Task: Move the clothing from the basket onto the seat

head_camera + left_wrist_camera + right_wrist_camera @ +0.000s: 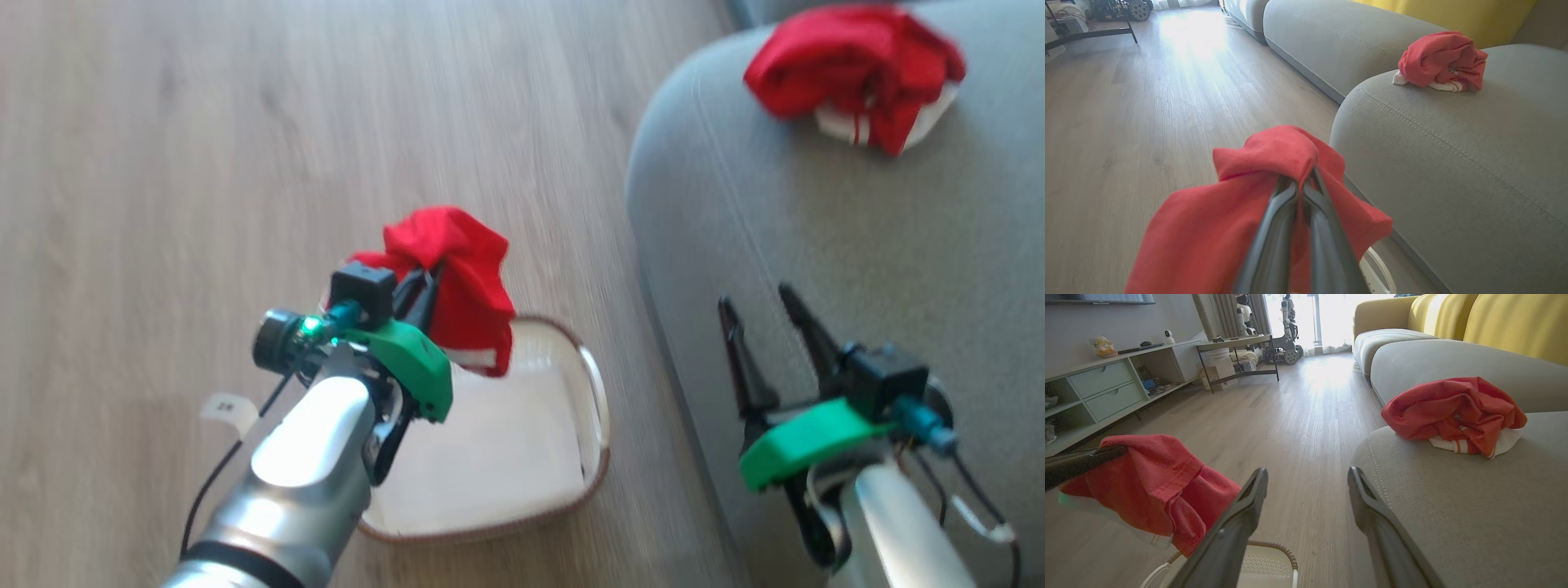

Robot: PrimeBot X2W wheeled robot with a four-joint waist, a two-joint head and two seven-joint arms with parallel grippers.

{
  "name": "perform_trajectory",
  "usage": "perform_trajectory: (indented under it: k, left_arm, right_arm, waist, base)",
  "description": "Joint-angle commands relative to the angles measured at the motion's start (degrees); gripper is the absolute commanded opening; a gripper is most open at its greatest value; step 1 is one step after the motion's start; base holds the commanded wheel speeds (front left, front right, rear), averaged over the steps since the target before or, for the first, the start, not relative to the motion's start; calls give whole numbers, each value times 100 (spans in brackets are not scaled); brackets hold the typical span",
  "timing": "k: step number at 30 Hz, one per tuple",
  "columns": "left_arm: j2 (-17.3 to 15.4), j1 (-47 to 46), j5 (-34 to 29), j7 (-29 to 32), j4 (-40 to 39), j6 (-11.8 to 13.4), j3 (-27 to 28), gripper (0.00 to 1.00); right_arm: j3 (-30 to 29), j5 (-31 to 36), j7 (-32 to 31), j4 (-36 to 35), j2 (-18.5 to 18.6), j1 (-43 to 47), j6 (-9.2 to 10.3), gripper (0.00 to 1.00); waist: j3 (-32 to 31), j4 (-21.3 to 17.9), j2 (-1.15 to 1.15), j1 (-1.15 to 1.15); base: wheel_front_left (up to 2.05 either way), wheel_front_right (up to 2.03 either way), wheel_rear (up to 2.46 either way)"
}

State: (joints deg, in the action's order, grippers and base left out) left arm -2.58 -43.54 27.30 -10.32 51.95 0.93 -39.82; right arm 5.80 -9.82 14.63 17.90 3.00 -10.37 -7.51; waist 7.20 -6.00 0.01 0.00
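One hanging garment (pixel 461 261), bright red, one crumpled garment (pixel 849 57), white-trimmed

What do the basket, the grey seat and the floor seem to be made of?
Basket: probably smooth cream plastic, judging by perforated walls; brown woven-look rim. Seat: matte grey upholstery fabric, with stitched seam. Floor: pale wood-grain planks, slight sheen; real wood or laminate, cannot tell.

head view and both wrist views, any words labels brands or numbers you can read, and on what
No text reads clearly in any view.
white tag on the left arm's cable: a dark mark, too blurred to read.
white tag on the right arm's cable: nothing legible.
held garment, garment on the seat, basket, seat: no lettering seen.
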Motion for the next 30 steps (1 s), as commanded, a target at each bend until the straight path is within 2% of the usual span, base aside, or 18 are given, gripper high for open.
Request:
perform_trajectory:
  k: [1,17,23,30]
  left_arm:
    - [-118,-84,36,33,-233,-13,116,0]
    - [-479,30,135,1096,-1840,94,-43,0]
    - [-455,5,155,1267,-2150,143,-98,0]
    - [-375,3,158,1372,-2347,194,-215,0]
  right_arm:
    - [168,-14,37,-122,-13,-5,2,100]
    - [638,-184,37,225,-13,430,2,100]
    - [910,-244,37,339,-13,314,2,100]
    - [1549,-369,37,719,-13,-158,2,100]
  waist:
    - [-679,199,-1,0]
    - [-1408,385,-1,0]
    - [-1517,452,-1,0]
    - [-1602,541,-1,0]
  base:
    - [0,0,0]
    - [0,0,0]
    - [0,0,0]
    - [0,0,0]
